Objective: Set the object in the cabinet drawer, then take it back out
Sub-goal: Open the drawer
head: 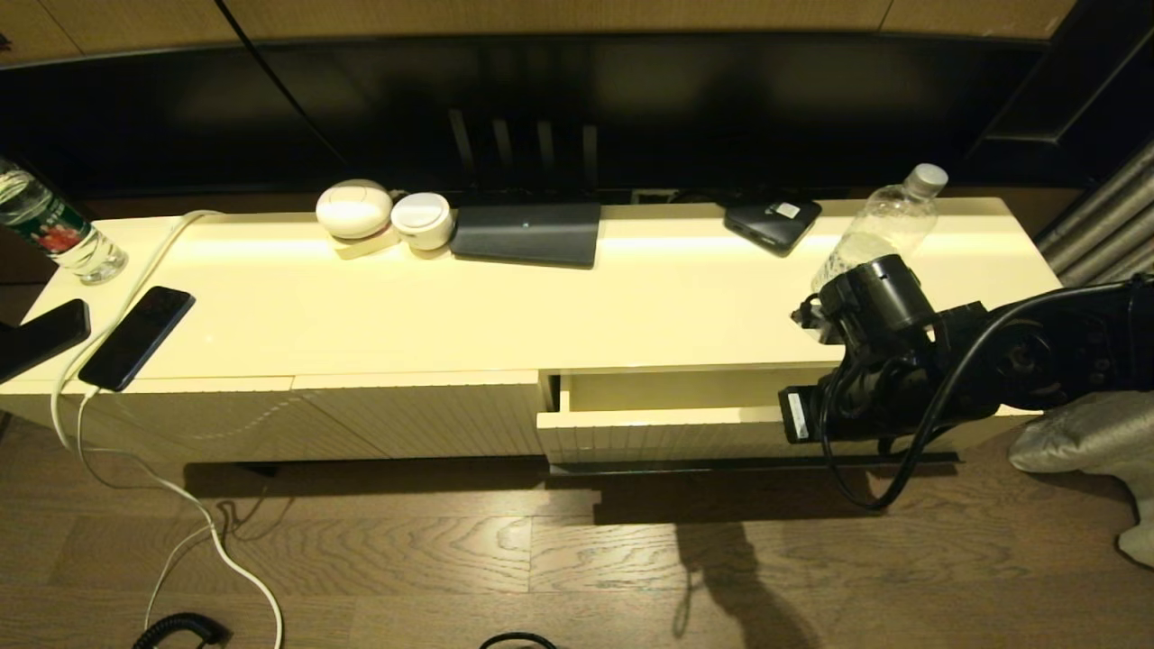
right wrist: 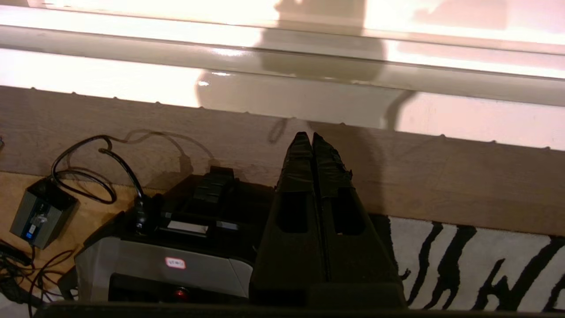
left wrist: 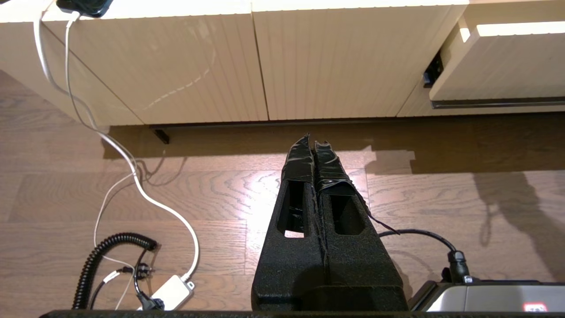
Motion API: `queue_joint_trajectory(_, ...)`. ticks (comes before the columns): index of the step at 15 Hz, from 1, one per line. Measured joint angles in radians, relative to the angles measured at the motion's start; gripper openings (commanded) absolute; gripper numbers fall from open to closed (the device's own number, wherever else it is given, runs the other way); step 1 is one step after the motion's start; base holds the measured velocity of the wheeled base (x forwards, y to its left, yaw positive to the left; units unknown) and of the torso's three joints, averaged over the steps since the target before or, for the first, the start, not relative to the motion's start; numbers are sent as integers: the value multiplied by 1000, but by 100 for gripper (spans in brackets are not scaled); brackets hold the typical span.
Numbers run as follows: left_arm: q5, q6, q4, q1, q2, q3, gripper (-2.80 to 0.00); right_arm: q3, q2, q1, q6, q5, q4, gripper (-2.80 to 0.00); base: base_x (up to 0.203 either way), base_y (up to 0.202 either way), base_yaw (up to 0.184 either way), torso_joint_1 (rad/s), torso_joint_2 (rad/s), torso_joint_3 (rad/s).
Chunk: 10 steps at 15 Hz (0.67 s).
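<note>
The clear label-free bottle (head: pixel 879 230) with its pale cap stands upright on the cream cabinet top at the far right, just behind my right arm (head: pixel 902 361). Below it the ribbed drawer (head: pixel 658 437) is pulled partly out, and the glossy inside that shows is bare (head: pixel 676 389); its right part is hidden by the arm. My right gripper (right wrist: pixel 311 134) is shut with nothing in it and hangs over the floor just in front of the drawer's front edge (right wrist: pixel 485 139). My left gripper (left wrist: pixel 311 138) is shut and empty, high over the floor before the closed ribbed panels; the drawer (left wrist: pixel 499 66) lies off to its side.
On the cabinet top are a labelled bottle (head: pixel 54 230), a phone (head: pixel 137 336) on a white cable (head: pixel 135 270), two white round items (head: pixel 353 208), a dark flat box (head: pixel 527 233) and a small black device (head: pixel 773 221). My base (right wrist: pixel 163 265) and a striped rug (right wrist: pixel 476 265) lie below.
</note>
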Motion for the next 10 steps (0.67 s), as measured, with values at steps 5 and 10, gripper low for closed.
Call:
queue_joint_trajectory(5,0,0,0,0,0,0,-280,-11,-43,-1,-4,-6,-13,-280,0,0,0,0,0,0)
queue_joint_trajectory(10,0,0,0,0,0,0,-280,-21,-28,-8,-18,-16,-55,-280,0,0,0,0,0,0)
